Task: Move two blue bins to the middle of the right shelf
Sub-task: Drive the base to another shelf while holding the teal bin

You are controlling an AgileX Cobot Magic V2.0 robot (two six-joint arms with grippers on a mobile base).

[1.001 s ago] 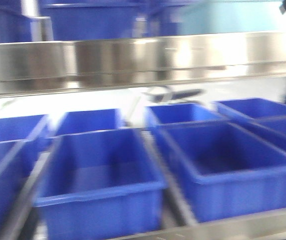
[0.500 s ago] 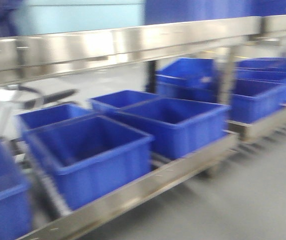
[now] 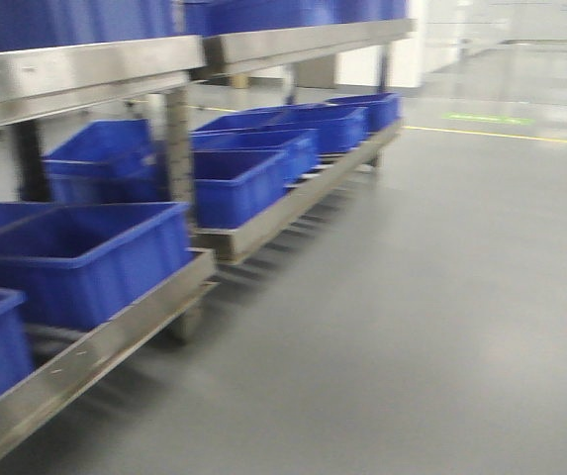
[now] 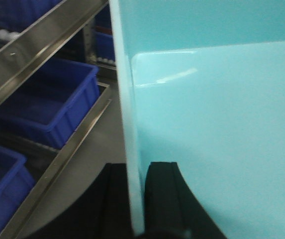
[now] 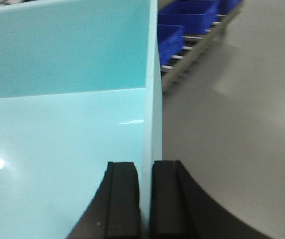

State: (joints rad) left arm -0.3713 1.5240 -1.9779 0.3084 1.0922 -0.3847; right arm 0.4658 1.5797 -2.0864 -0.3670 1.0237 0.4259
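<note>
I hold a pale blue bin between both arms. In the left wrist view my left gripper [image 4: 137, 167] is shut on the bin's thin left wall [image 4: 125, 99], one black finger on each side, with the bin's inside [image 4: 217, 129] to the right. In the right wrist view my right gripper [image 5: 143, 164] is shut on the bin's right wall [image 5: 153, 99], with the bin's inside [image 5: 57, 149] to the left. Neither gripper nor the held bin shows in the front view. Dark blue bins [image 3: 75, 257] stand on steel shelving at the left.
A low steel shelf rail [image 3: 95, 346] runs along the left with several dark blue bins [image 3: 238, 183], and an upper steel shelf [image 3: 75, 69] hangs above them. Grey floor [image 3: 412, 297] fills the right side. A yellow floor line [image 3: 501, 134] lies far back.
The front view has swung right: the shelf and its blue bins, which filled the frame, have slid to the left and grey floor now fills the right.
</note>
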